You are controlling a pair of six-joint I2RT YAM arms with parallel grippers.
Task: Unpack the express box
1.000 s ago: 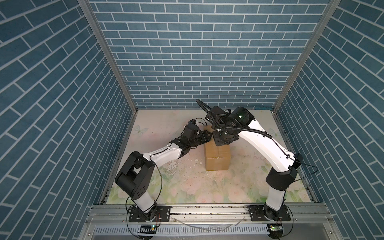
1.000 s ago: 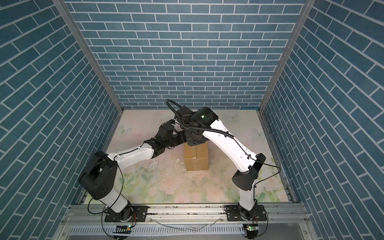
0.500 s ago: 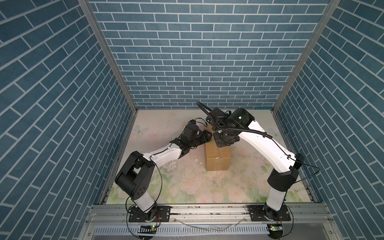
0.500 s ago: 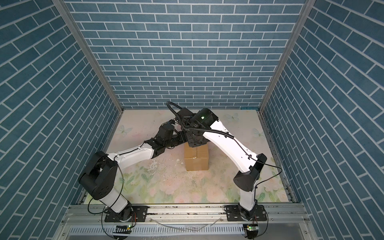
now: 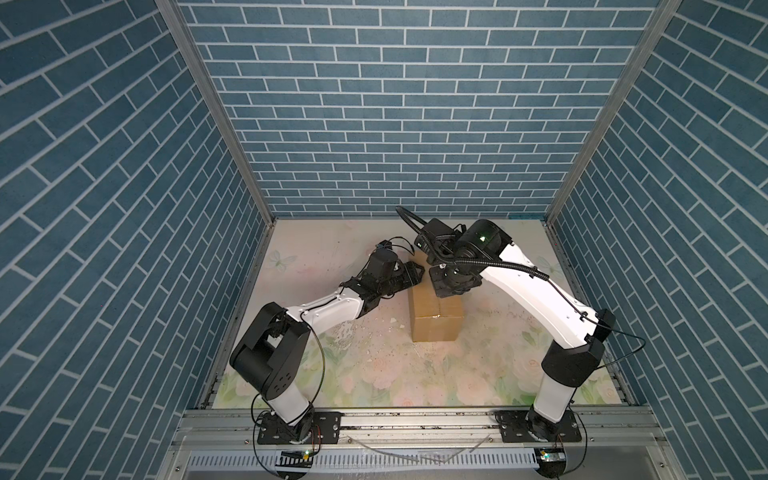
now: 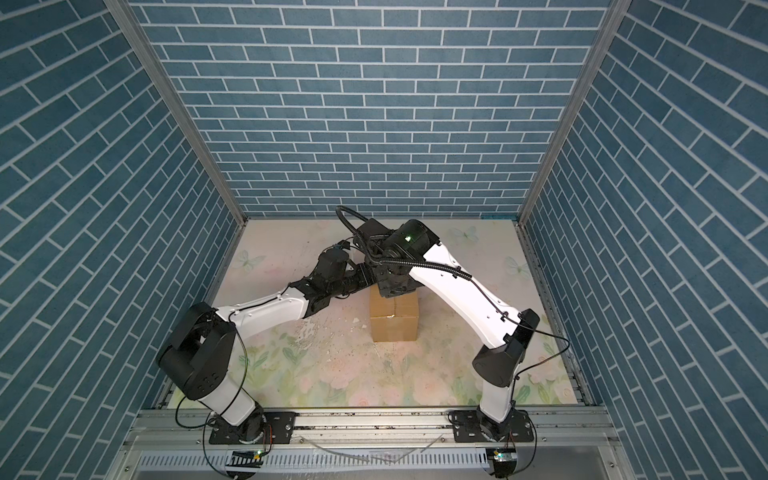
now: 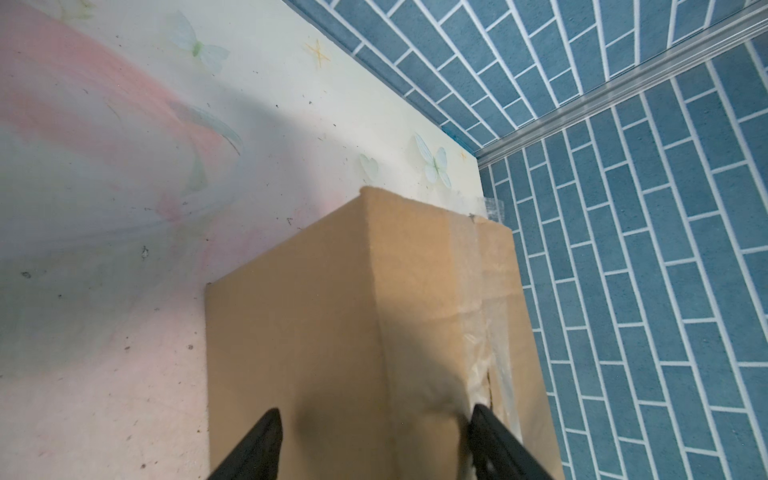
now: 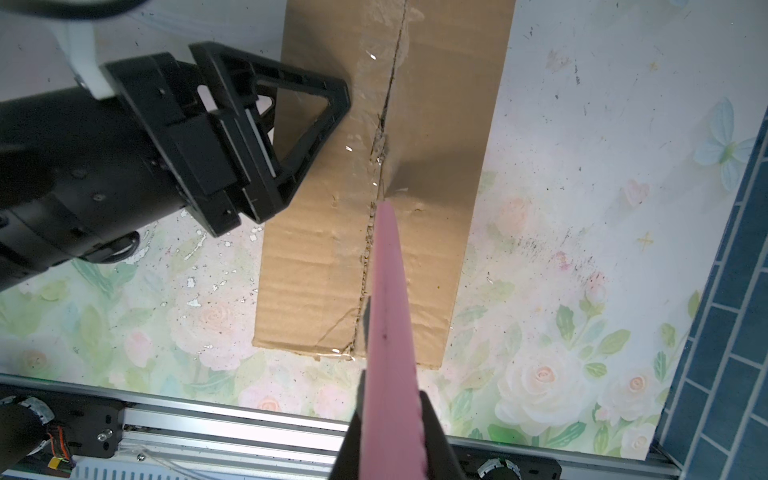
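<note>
In both top views we see the left arm [image 5: 328, 309] stretched low from its base at the lower left toward the middle of the frame, the left pincer [image 5: 417, 274] held level with its jaws standing apart. The right arm [image 5: 536, 291] rises from the lower right, arches over and bends its wrist [image 5: 455, 282] downward at the centre, just beside the left pincer. We find the right pincer [image 8: 390, 428] closed on a pink knife [image 8: 388, 291].

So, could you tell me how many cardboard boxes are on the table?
1: the express box stands in the middle of the table, left gripper at its top edge, right gripper holding a pink knife at its seam. None seems hidden.
</note>
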